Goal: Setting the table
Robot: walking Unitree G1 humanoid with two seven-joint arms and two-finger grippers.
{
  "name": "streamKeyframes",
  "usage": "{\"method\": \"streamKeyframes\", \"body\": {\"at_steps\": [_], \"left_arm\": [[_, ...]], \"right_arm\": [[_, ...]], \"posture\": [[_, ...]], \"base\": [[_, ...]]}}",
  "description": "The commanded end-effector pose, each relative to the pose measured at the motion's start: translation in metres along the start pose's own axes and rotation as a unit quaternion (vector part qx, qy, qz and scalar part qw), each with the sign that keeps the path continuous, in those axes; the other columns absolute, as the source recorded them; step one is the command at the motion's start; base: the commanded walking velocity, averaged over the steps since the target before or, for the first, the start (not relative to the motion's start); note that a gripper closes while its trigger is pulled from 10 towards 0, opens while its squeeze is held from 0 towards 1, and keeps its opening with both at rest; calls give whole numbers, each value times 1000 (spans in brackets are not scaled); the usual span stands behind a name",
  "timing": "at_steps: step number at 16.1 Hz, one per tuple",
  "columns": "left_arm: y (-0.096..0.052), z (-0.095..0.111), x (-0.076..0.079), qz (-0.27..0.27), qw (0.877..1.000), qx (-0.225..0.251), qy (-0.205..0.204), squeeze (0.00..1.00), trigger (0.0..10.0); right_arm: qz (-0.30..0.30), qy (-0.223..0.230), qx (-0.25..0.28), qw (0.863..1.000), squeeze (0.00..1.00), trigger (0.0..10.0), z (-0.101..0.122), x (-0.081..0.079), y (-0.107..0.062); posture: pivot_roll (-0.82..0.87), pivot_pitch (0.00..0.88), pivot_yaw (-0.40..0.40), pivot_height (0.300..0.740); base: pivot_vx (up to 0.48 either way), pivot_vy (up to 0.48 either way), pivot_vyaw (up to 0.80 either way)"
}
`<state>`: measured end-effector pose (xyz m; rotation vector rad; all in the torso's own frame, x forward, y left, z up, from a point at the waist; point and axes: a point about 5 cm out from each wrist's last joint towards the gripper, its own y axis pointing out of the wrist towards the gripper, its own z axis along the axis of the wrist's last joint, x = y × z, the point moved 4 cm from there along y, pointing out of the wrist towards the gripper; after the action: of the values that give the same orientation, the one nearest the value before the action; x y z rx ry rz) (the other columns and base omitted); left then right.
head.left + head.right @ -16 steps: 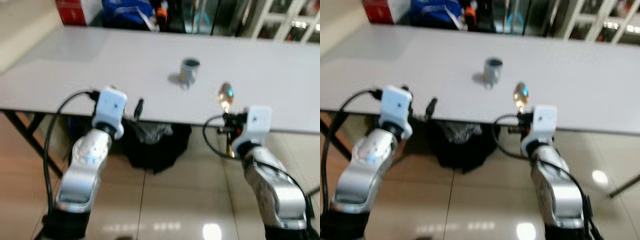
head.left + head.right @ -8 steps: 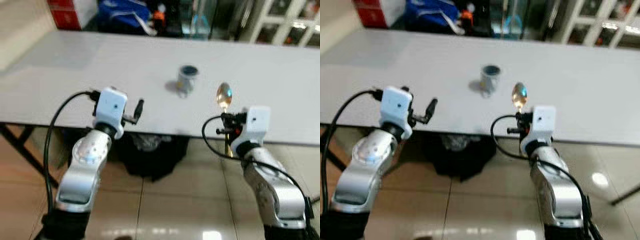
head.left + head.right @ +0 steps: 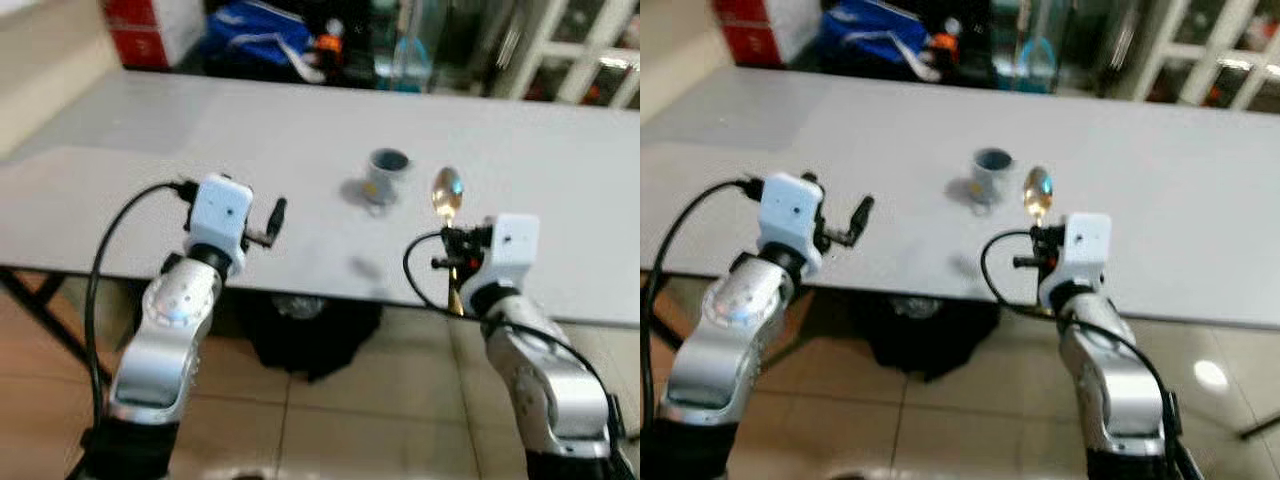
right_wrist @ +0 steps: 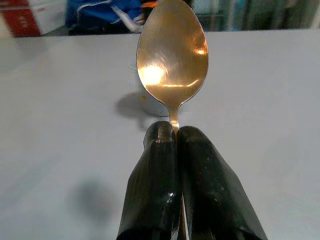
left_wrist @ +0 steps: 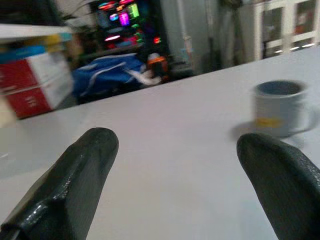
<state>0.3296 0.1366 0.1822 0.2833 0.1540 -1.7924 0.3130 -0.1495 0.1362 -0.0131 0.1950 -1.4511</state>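
A grey mug [image 3: 388,170] stands upright near the middle of the white table [image 3: 200,150]. My right gripper [image 3: 453,258] is shut on the handle of a golden spoon [image 3: 447,190], whose bowl points up and forward. The spoon [image 4: 172,60] hovers over the table just right of the mug and a little nearer to me. My left gripper [image 3: 275,215] is open with nothing between its fingers [image 5: 85,165], held over the table to the left of the mug [image 5: 280,107].
A red box [image 3: 150,30] and a blue bag [image 3: 255,30] lie beyond the table's far edge. White cabinets [image 3: 590,60] stand at the back right. A black bag [image 3: 300,330] sits under the table on the tiled floor.
The whole view has shifted: the table's near edge now lies lower and both grippers hang over the tabletop. The arms keep their pose, and the spoon stays held.
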Motion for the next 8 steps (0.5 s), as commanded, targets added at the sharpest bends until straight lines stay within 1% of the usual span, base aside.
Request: {"method": "streamKeyframes", "body": {"at_steps": [1, 8], "left_arm": [[-1, 1, -5, 5, 1000, 2, 2, 0, 10000], [-1, 0, -3, 0, 1000, 1, 5, 0, 10000]], "right_arm": [[13, 0, 5, 1000, 0, 10000, 4, -8, 2], [13, 0, 4, 1000, 0, 10000, 3, -8, 3]], "posture": [[51, 10, -34, 740], [52, 0, -34, 740]], "base": [[371, 0, 0], [366, 0, 0]]}}
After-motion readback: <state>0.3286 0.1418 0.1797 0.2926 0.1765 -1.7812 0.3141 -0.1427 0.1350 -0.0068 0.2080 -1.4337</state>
